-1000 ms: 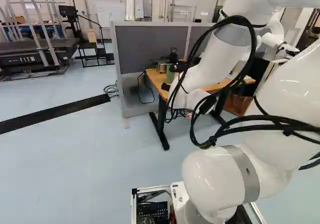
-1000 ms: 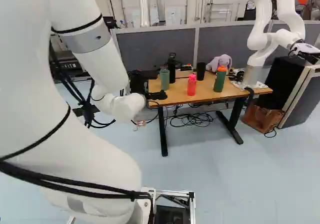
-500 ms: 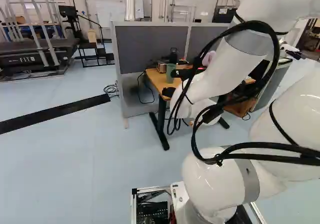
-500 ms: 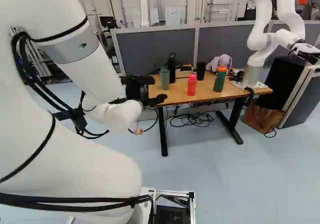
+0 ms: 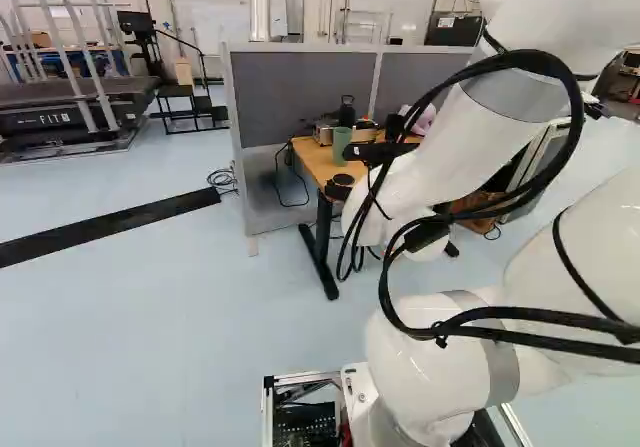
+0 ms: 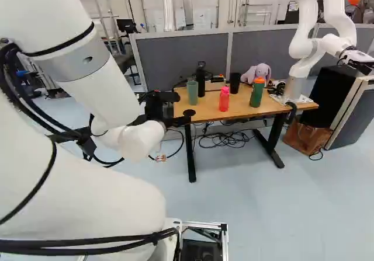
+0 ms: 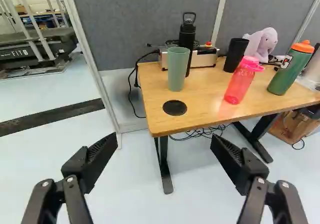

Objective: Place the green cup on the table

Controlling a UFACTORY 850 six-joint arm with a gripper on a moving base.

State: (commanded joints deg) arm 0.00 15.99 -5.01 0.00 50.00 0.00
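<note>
Well, your left base view has the green cup [image 5: 341, 145] upright on the counter [image 5: 316, 162], upper middle. Right base view adds a pink bottle [image 6: 224, 99], right of your tool [image 6: 182, 109]. Wrist view: tool [image 7: 164, 143] wide open, gripping nothing; cup's contents hidden.

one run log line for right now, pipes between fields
fingers open, gripping nothing | green cup upright on table | black disc on table, nearer fingers than cup
</note>
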